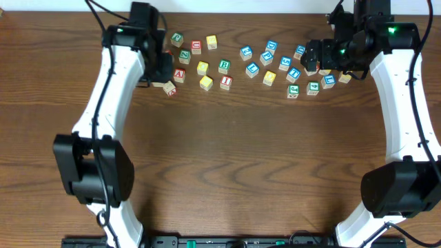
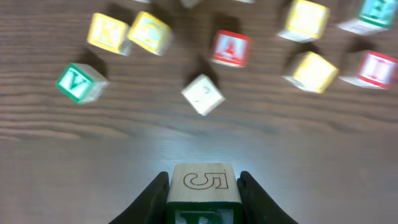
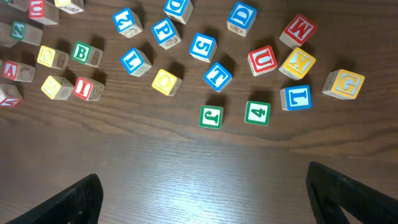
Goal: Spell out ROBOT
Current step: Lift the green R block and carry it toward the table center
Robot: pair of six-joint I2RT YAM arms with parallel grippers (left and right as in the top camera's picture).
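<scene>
The left hand (image 2: 202, 179) is closed narrowly on a wooden cube (image 2: 202, 194). Its top face shows a 5, and its front face shows a green letter cut off by the frame edge, probably the R. The other letters lie scattered on the tabletop (image 1: 234, 158). The green B cube (image 1: 224, 66) sits in the left group. The blue T cube (image 3: 217, 76) sits in the right group, below the right hand (image 3: 202, 177), which hangs wide and empty. A yellow cube (image 3: 166, 81) lies near the T. The held cube could land with the 5 facing up instead of its letter, or twist on release. The wide right hand could knock close neighbours as it drops on the T, and a similar blue cube (image 3: 295, 98) invites a wrong pick
</scene>
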